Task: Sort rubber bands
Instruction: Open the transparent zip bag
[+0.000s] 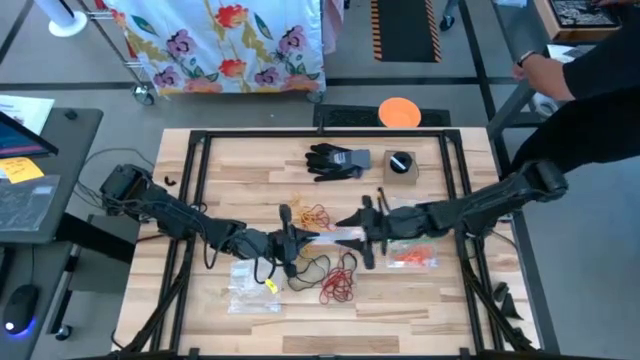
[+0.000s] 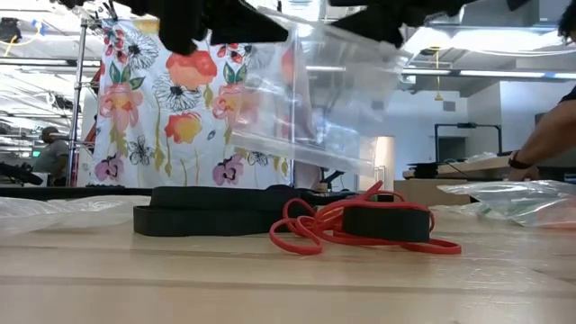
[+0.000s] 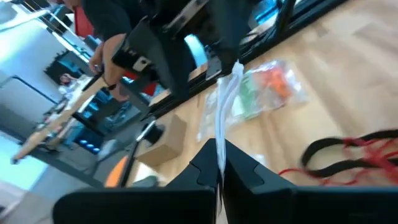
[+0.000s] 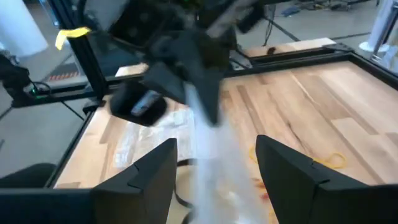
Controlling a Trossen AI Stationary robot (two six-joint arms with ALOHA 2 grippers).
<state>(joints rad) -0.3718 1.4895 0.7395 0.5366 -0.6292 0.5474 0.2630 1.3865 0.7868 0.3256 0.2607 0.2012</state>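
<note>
A clear plastic bag [image 1: 338, 236] hangs in the air over the table's middle, between my two grippers. My left gripper [image 1: 292, 240] is shut on its left end. My right gripper [image 1: 366, 235] stands open at its right end, and in the right wrist view the bag [image 4: 208, 124] runs between the spread fingers. Loose rubber bands lie on the table: orange and yellow ones [image 1: 316, 213] behind the bag, black ones [image 1: 312, 266] and red ones [image 1: 338, 288] in front of it. My left gripper pinches the bag's edge [image 3: 219, 144] between its two fingers, coming nearly level from the table's left. The bag [image 2: 315, 108] is lifted clear of the table and reaches toward my right gripper. Whether my right gripper's open fingers touch the bag I cannot tell.
A clear bag holding orange and green bands [image 1: 410, 256] lies right of centre. More clear bags [image 1: 250, 285] lie at the near left. A black glove [image 1: 338, 160] and a small box [image 1: 400, 165] sit at the far side. A person's arm [image 1: 560, 70] shows beyond the far right corner.
</note>
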